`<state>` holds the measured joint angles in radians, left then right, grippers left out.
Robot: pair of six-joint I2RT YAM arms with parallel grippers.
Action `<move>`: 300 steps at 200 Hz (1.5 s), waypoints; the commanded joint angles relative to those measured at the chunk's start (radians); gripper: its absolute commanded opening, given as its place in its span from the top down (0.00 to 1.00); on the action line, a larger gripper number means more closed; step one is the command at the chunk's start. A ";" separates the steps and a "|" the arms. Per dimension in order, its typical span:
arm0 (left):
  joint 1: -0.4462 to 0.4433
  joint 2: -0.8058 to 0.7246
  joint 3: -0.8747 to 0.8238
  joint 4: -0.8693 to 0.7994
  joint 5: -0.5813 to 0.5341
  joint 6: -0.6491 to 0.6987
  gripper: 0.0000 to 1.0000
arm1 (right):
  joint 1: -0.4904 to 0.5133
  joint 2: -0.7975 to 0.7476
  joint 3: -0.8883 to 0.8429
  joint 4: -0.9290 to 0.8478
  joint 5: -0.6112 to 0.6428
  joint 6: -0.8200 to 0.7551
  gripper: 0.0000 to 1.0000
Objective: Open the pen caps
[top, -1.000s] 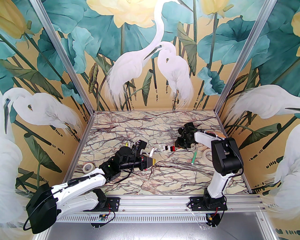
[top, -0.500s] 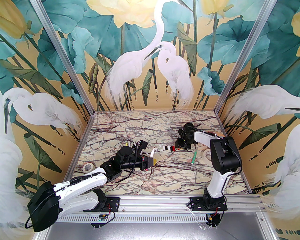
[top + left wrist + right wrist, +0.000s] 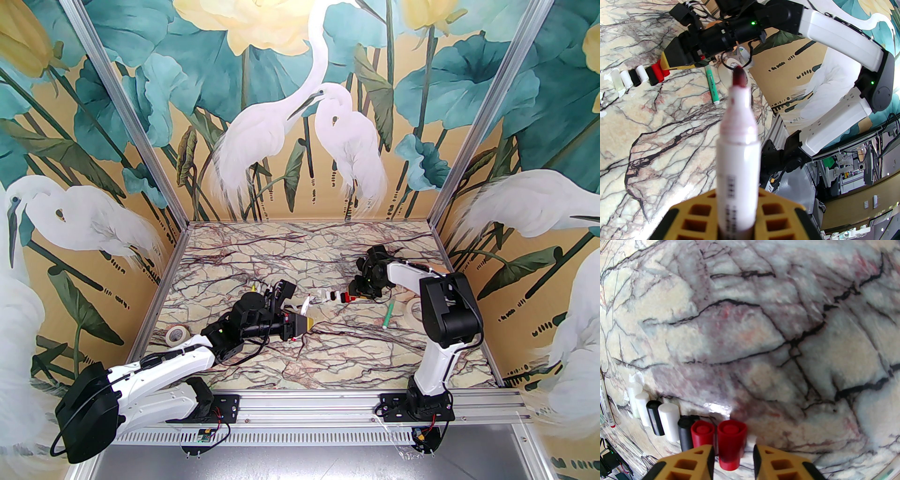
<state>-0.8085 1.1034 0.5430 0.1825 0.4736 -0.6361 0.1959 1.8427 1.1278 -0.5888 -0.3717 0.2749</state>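
Several pen caps [image 3: 668, 421] lie side by side in a row on the marble table [image 3: 764, 333]: clear, white, black, white, black and two red; the row also shows at mid-table [image 3: 335, 296]. My right gripper [image 3: 733, 458] stands open around the end red cap [image 3: 731, 441], with a small gap on each side, and the cap rests on the table. My left gripper [image 3: 737, 206] is shut on an uncapped white pen barrel [image 3: 738, 152] with a dark red tip, held above the table left of the row [image 3: 303, 323].
A green pen [image 3: 388, 315] lies right of the row, a white tape roll [image 3: 415, 309] beyond it. Another tape roll [image 3: 176, 335] sits by the left wall. Loose pens [image 3: 303, 307] lie beside the left gripper. Painted walls enclose three sides.
The right gripper's jaws have parted off the end red cap, which now lies in the row. The left arm has shifted slightly, still holding the pen.
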 commanded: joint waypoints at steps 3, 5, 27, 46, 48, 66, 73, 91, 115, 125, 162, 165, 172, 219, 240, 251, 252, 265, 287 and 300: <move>0.008 0.018 -0.001 -0.028 -0.046 0.006 0.86 | 0.023 -0.116 -0.051 0.012 0.040 0.042 0.59; 0.007 0.019 0.000 -0.031 -0.048 0.007 0.86 | 0.025 -0.124 -0.057 0.017 0.042 0.046 0.59; 0.006 0.026 0.001 -0.057 -0.083 0.007 0.86 | 0.049 -0.223 -0.136 0.061 0.059 0.088 0.53; 0.006 0.034 0.008 -0.088 -0.133 0.007 0.86 | 0.077 -0.325 -0.206 0.095 0.081 0.125 0.48; 0.006 0.035 0.010 -0.094 -0.139 0.008 0.86 | 0.079 -0.334 -0.215 0.098 0.083 0.128 0.47; 0.006 0.065 0.040 -0.164 -0.206 0.017 0.86 | 0.103 -0.441 -0.283 0.131 0.089 0.161 0.45; 0.006 0.080 0.052 -0.186 -0.230 0.018 0.86 | 0.113 -0.478 -0.307 0.141 0.088 0.172 0.45; 0.006 0.118 0.079 -0.219 -0.282 0.006 0.86 | 0.133 -0.586 -0.369 0.166 0.089 0.195 0.44; 0.006 0.175 0.127 -0.264 -0.349 -0.008 0.86 | 0.153 -0.713 -0.428 0.199 0.054 0.213 0.34; 0.006 0.202 0.149 -0.284 -0.369 -0.012 0.86 | 0.160 -0.760 -0.450 0.212 0.029 0.215 0.31; 0.005 0.298 0.214 -0.353 -0.484 -0.020 0.85 | 0.184 -0.897 -0.503 0.234 -0.057 0.236 0.15; 0.005 0.305 0.219 -0.358 -0.495 -0.020 0.85 | 0.186 -0.903 -0.505 0.234 -0.064 0.236 0.13; 0.005 0.323 0.232 -0.373 -0.520 -0.020 0.85 | 0.189 -0.921 -0.510 0.230 -0.078 0.236 0.09; 0.005 0.452 0.345 -0.459 -0.620 0.012 0.84 | 0.197 -0.987 -0.520 0.188 -0.113 0.210 0.01; 0.005 0.505 0.388 -0.488 -0.661 0.019 0.84 | 0.197 -0.996 -0.515 0.161 -0.108 0.197 0.01; 0.005 0.527 0.406 -0.505 -0.690 0.019 0.84 | 0.197 -1.002 -0.514 0.156 -0.111 0.197 0.01; 0.006 0.529 0.407 -0.506 -0.691 0.019 0.84 | 0.197 -1.002 -0.514 0.155 -0.111 0.197 0.01; 0.006 0.552 0.427 -0.530 -0.719 0.021 0.84 | 0.197 -1.009 -0.514 0.149 -0.109 0.197 0.01; 0.005 0.584 0.451 -0.557 -0.753 0.026 0.84 | 0.197 -1.022 -0.516 0.138 -0.098 0.197 0.01; 0.005 0.601 0.465 -0.576 -0.772 0.029 0.84 | 0.197 -1.028 -0.516 0.135 -0.098 0.199 0.01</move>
<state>-0.8085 1.6707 0.9726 -0.3256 -0.2211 -0.6312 0.3866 0.8345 0.6170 -0.4278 -0.4690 0.4885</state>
